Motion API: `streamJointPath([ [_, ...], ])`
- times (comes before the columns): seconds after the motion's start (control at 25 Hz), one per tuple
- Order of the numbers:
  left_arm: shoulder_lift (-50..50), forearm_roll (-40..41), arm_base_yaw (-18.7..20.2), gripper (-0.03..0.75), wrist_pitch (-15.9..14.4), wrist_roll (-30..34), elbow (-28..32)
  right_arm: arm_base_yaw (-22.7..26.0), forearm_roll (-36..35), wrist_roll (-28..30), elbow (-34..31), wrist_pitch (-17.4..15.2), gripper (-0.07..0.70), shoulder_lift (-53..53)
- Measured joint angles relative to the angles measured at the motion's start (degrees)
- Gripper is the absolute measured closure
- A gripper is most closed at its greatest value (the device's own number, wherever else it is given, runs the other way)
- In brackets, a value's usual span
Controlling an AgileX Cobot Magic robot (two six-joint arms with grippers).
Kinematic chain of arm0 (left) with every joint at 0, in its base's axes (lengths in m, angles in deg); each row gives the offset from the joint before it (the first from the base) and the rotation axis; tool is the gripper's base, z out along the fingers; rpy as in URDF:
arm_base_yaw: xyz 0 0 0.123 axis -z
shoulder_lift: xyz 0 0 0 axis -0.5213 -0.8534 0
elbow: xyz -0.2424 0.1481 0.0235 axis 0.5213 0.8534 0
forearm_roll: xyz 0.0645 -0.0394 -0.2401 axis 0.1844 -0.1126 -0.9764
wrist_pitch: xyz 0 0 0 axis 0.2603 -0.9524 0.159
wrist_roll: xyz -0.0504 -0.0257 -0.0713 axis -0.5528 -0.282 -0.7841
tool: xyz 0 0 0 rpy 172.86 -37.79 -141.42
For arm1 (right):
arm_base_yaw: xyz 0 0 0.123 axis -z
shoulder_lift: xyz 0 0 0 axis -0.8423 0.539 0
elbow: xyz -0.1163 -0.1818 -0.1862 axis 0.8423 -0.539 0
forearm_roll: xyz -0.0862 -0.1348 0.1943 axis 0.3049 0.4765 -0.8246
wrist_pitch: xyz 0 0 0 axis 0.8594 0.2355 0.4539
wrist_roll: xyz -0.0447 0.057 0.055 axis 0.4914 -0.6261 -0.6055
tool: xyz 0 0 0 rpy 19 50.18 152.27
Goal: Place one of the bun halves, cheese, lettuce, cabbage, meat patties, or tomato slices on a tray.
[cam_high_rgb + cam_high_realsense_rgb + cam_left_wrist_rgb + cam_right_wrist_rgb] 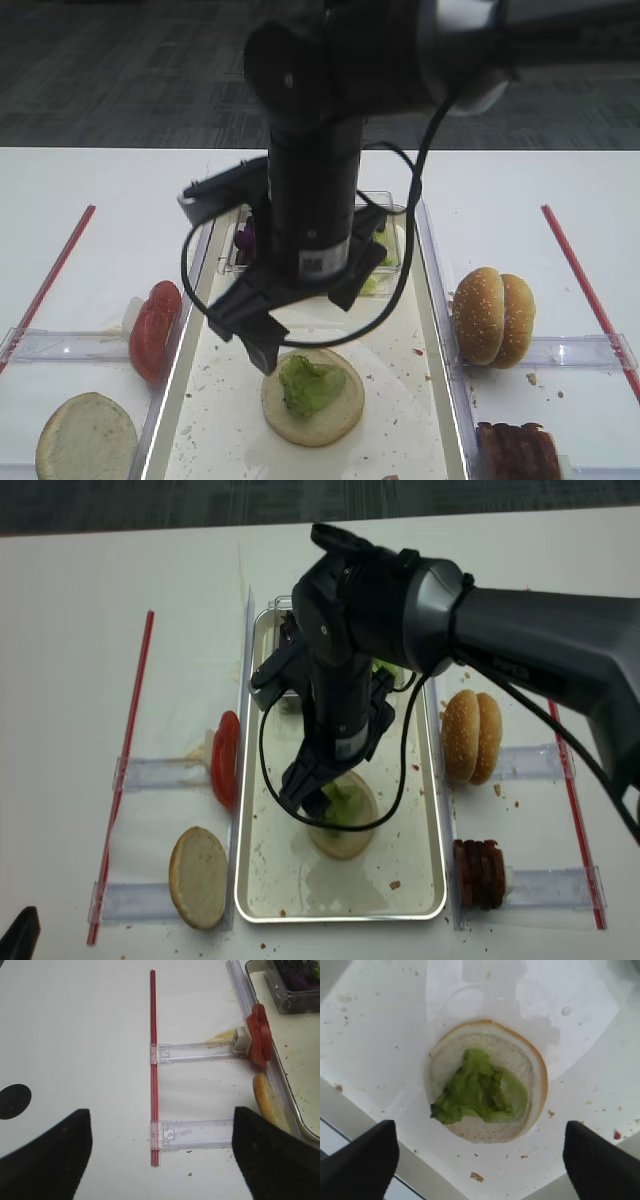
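Observation:
On the cream floor of the silver-rimmed tray (400, 385) lies a pale bun half (335, 415), flat face up, with a green lettuce leaf (308, 385) on top. My right gripper (305, 315) hangs just above it, open and holding nothing. From the right wrist the bun half (520, 1055) and lettuce (480, 1092) show free between the spread black fingers (357, 1165), with the right gripper (480, 1170) empty. My left gripper (160, 1160) is open over bare table left of the tray, empty. Red tomato slices (260, 1035) stand on edge beside the tray.
Another pale bun half (87, 438) lies at the front left. Sesame bun halves (493, 315) and meat patties (517, 452) sit in clear holders on the right. A clear tub at the tray's far end holds purple cabbage (295, 975) and lettuce. Red sticks (155, 1085) flank both sides.

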Motion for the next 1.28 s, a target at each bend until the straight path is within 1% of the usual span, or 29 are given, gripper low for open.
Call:
streamJointPath([
  [0.16, 0.00, 0.00, 0.00, 0.151, 0.00, 0.00, 0.00, 0.00, 0.23, -0.10, 5.24, -2.86, -0.058, -4.98],
  [0.28, 0.00, 0.00, 0.00, 0.151, 0.00, 0.00, 0.00, 0.00, 0.23, -0.10, 8.79, -3.69, -0.058, -7.91],
  [0.44, 0.00, 0.00, 0.00, 0.151, 0.00, 0.00, 0.00, 0.63, 0.27, -0.21, 9.79, -4.36, -0.058, -8.70],
  [0.56, 0.00, 0.00, 0.00, 0.152, 0.00, 0.00, 0.00, 3.29, -0.35, -0.47, 9.79, -4.52, -0.058, -8.70],
  [0.72, 0.00, 0.00, 0.00, 0.152, 0.00, 0.00, 0.00, 11.38, 0.93, -0.92, 9.79, -4.60, -0.058, -8.70],
  [0.88, 0.00, 0.00, 0.00, 0.152, 0.00, 0.00, 0.00, 22.98, 4.11, -1.27, 9.79, -4.60, -0.058, -8.09],
  [0.96, 0.00, 0.00, 0.00, 0.152, 0.00, 0.00, 0.00, 29.25, 4.72, -1.40, 9.79, -4.60, -0.058, -7.63],
  [1.08, 0.00, 0.00, 0.00, 0.152, 0.00, 0.00, 0.00, 36.91, 4.93, -1.52, 9.79, -4.60, -0.058, -7.39],
  [1.2, 0.00, 0.00, 0.00, 0.151, 0.00, 0.00, 0.00, 41.74, 4.56, -1.73, 9.79, -4.60, -0.058, -6.64],
  [1.28, 0.00, 0.00, 0.00, 0.151, 0.00, 0.00, 0.00, 43.35, 4.05, -1.98, 9.79, -4.60, -0.058, -6.25],
])
